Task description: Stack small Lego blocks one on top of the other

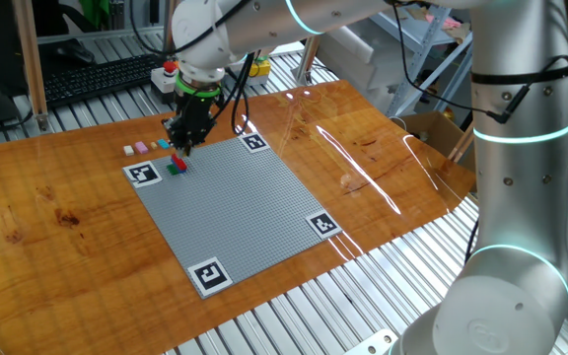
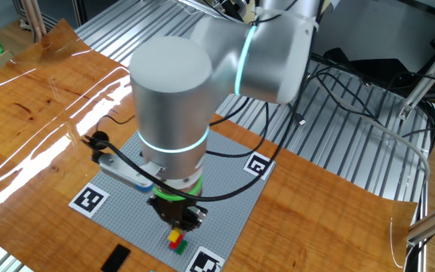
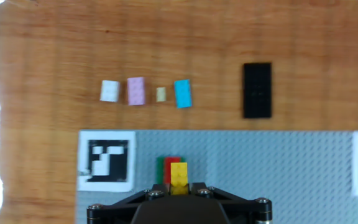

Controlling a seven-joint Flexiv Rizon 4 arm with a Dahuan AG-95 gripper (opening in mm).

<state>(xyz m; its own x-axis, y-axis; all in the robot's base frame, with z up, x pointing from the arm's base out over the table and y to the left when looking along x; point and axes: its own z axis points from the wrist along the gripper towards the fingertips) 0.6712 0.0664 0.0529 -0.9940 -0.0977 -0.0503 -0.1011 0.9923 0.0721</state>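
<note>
1. Loose on the wooden table, left to right: one white brick, one pink brick, one tiny tan piece, one blue brick, one long black brick.
2. At six o'clock on the grey baseplate — a green and red cluster.
3. I judge them light, rigid, slick — pinch the flat sides.
4. My gripper sits over the cluster, holding the yellow brick.

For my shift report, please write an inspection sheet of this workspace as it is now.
Surface: wooden table with grey baseplate.
Job's things: yellow brick in the gripper; red and green bricks together on the baseplate; white, pink, small tan, blue and black bricks loose on the wood.
Clutter: nothing seen.
Gripper: holding the yellow brick.
Cables: black bundle behind the table.
Surroundings: keyboard, cardboard box.
</note>
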